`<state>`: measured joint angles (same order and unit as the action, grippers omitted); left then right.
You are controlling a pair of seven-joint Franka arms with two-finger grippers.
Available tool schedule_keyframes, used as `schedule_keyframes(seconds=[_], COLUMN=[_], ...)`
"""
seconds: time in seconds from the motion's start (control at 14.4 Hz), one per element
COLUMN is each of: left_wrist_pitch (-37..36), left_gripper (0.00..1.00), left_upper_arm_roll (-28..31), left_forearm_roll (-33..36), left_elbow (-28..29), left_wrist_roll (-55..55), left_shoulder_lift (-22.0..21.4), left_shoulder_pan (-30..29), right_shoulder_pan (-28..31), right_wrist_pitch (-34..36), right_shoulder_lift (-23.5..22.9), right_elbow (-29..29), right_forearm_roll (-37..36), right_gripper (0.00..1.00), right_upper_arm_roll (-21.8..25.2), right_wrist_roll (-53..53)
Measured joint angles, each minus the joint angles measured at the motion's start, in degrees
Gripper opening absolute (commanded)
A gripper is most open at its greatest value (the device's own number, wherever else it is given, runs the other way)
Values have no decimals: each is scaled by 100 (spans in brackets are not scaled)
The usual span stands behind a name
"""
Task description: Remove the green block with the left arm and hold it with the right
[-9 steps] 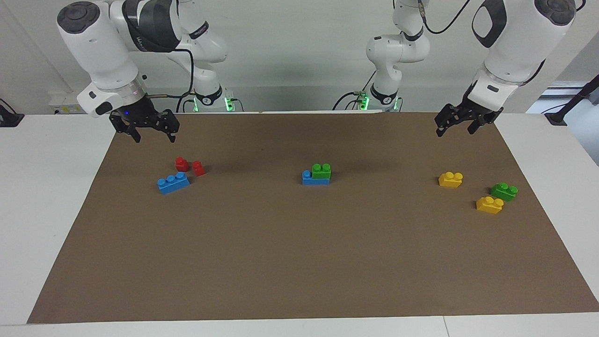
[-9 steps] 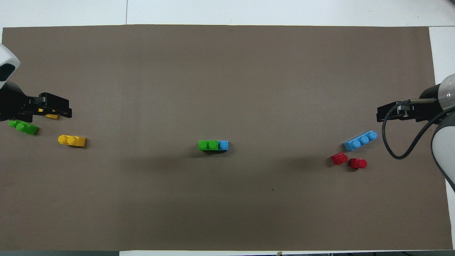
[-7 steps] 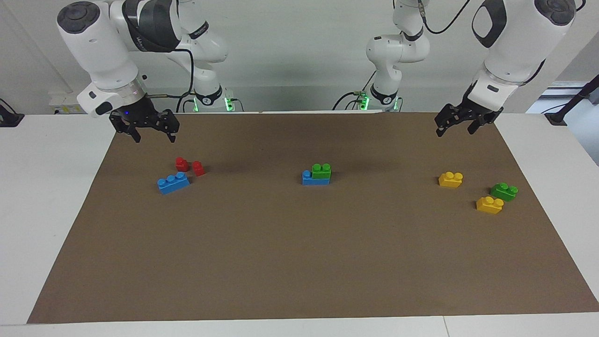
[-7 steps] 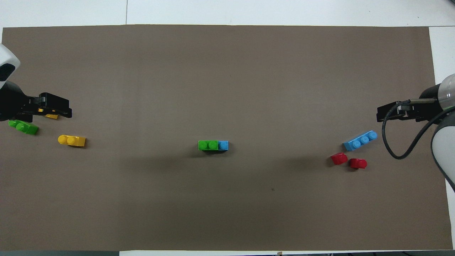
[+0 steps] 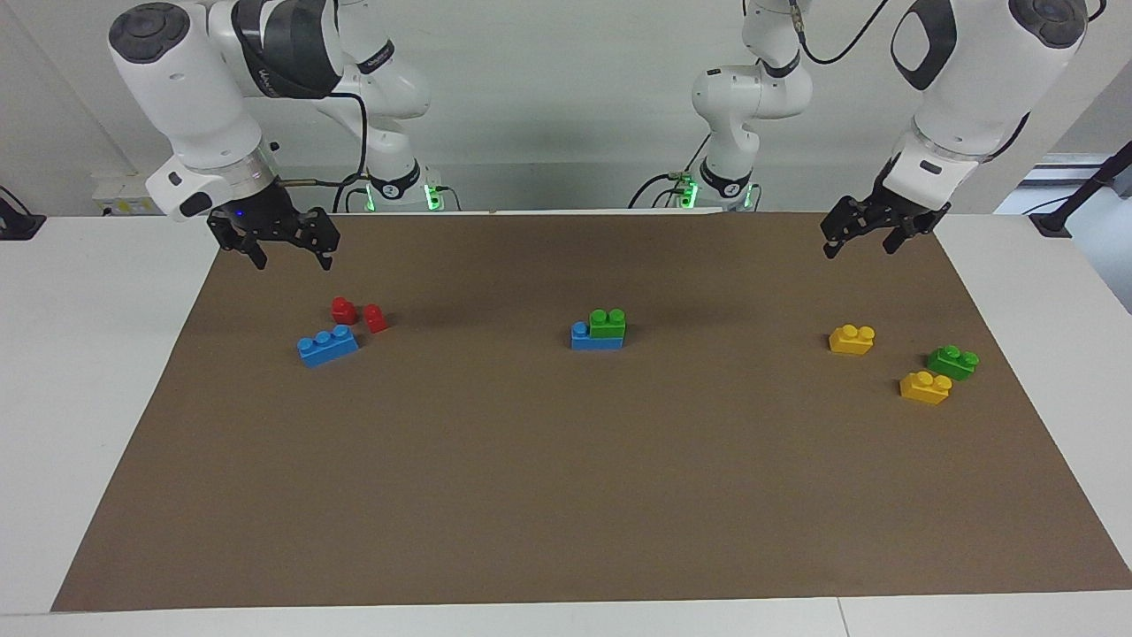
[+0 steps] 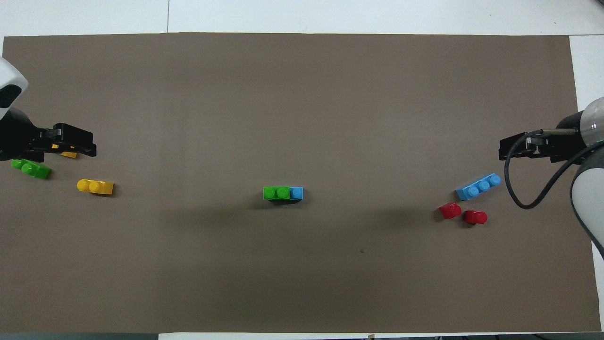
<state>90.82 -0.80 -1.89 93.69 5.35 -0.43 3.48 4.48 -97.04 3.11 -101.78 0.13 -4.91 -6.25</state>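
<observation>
The green block [image 5: 608, 324] [image 6: 276, 192] sits pressed onto one end of a blue brick [image 5: 582, 340] [image 6: 296, 192] in the middle of the brown mat. One blue stud shows beside it. My left gripper [image 5: 858, 241] [image 6: 89, 150] hangs open in the air over the mat's edge at the left arm's end, holding nothing. At the right arm's end my right gripper [image 5: 291, 259] [image 6: 503, 152] hangs open above the mat, also with nothing in it. Both are well apart from the green block.
A second green brick [image 5: 952, 361] [image 6: 31, 169] and two yellow bricks [image 5: 852, 339] [image 5: 925, 387] lie at the left arm's end. A loose blue three-stud brick [image 5: 327, 345] and two red pieces [image 5: 343, 310] [image 5: 376, 318] lie at the right arm's end.
The right arm has shifted very slightly. The blocks and the left arm have not moved.
</observation>
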Motion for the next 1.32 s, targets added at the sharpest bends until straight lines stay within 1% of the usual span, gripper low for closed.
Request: schedule_keyframes(seconds=[0.21,0.42,0.62,0.83,1.04,1.18,1.32], left_wrist_pitch=[0,97,233,535,880,1033,1097], left_gripper=[100,100,100,100,100,100,100], left_upper_arm_roll=[-8,-9,-47,-82,-97,-107,-118], left_forearm_roll=[0,-5,-24,-30,-37,-38,-39], left_elbow=[17,89,194,380,768,992,1161], left_wrist_roll=[0,57,709,1657,3078,4257,5482], left_shoulder_lift=[1,0,-1,-36,-169,-271,-363], left_shoulder_pan=[0,1,43,297,720,1051,1377], right_shoulder_pan=[-155,-485,-927,-1402,-1849,-2020,-2160], right_wrist_pitch=[-81,-357,-692,-1239,-2002,-2259,-2586], right_shoulder_lift=[-91,-371,-623,-768,-836,-863,-875], right_elbow=[-2,-6,-13,-163,-620,-869,-1117], right_forearm_roll=[193,657,1050,1467,2000,2205,2352], right_gripper=[100,100,100,100,100,100,100], right_upper_arm_roll=[-36,-58,-69,-78,-83,-83,-82], right_wrist_roll=[-1150,-3095,-5112,-6948,-8284,-8906,-9205])
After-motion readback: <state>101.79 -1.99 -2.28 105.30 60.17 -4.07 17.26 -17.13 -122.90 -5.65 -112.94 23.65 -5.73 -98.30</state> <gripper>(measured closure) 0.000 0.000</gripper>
